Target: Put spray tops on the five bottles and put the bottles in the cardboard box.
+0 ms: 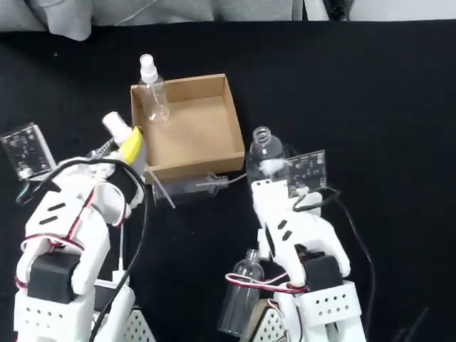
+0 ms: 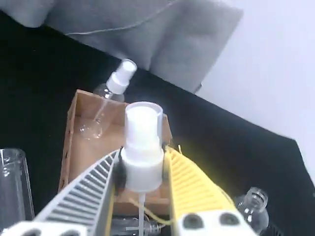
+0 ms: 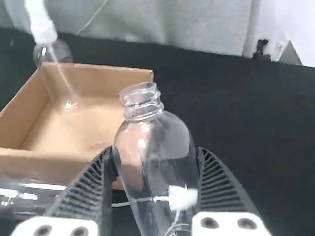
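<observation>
**Black table [image 1: 370,92]: capping step pending beside the cardboard box [image 1: 199,135]**

Spray top [image 2: 142,152] pinched upright in the left gripper [image 1: 128,139], dip tube hanging free beneath, just off the box's left wall. Open bottle [image 3: 150,157] clamped round its belly by the right gripper [image 3: 153,155], neck up, just off the box's near right corner. Cap and neck well apart, the box between them.

Likely step in hand: mating the two. Best done by steering the tube tip into the neck first, then lowering straight and twisting, bottle kept vertical and squeezed firmly enough not to spin.

Capped bottle [image 1: 153,92] already in the box's far left corner. Uncapped bottle [image 1: 189,189] lying just outside the near wall; another lying bottle [image 1: 242,292], also topless, well in front of the box by the right arm's base.
</observation>
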Robot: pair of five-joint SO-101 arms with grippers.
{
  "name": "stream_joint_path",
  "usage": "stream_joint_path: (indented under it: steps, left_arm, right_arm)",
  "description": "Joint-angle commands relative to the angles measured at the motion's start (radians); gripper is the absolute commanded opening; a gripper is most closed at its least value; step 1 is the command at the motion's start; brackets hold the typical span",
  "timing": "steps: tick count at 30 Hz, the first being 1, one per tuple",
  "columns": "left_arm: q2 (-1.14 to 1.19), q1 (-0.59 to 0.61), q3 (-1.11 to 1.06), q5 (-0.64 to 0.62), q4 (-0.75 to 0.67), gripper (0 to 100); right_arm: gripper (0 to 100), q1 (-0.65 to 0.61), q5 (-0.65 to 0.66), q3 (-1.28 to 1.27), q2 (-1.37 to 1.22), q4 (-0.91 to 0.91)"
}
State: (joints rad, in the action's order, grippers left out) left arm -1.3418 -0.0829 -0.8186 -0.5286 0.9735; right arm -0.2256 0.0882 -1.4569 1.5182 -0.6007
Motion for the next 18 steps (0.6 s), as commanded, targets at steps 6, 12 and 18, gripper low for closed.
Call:
stream_joint_path:
  steps: [6,12,18]
  left_arm:
    - [-0.014,0.097,-0.016,-0.094,-0.094,3]
    - [-0.015,0.159,-0.084,-0.147,-0.199,3]
    - [-0.015,0.157,-0.088,-0.146,-0.209,3]
  right_arm:
    - [9.9,-0.077,0.058,-0.013,0.024,0.002]
    - [9.9,-0.095,0.058,-0.015,0.024,-0.003]
    - [9.9,-0.097,0.060,-0.027,0.024,0.000]
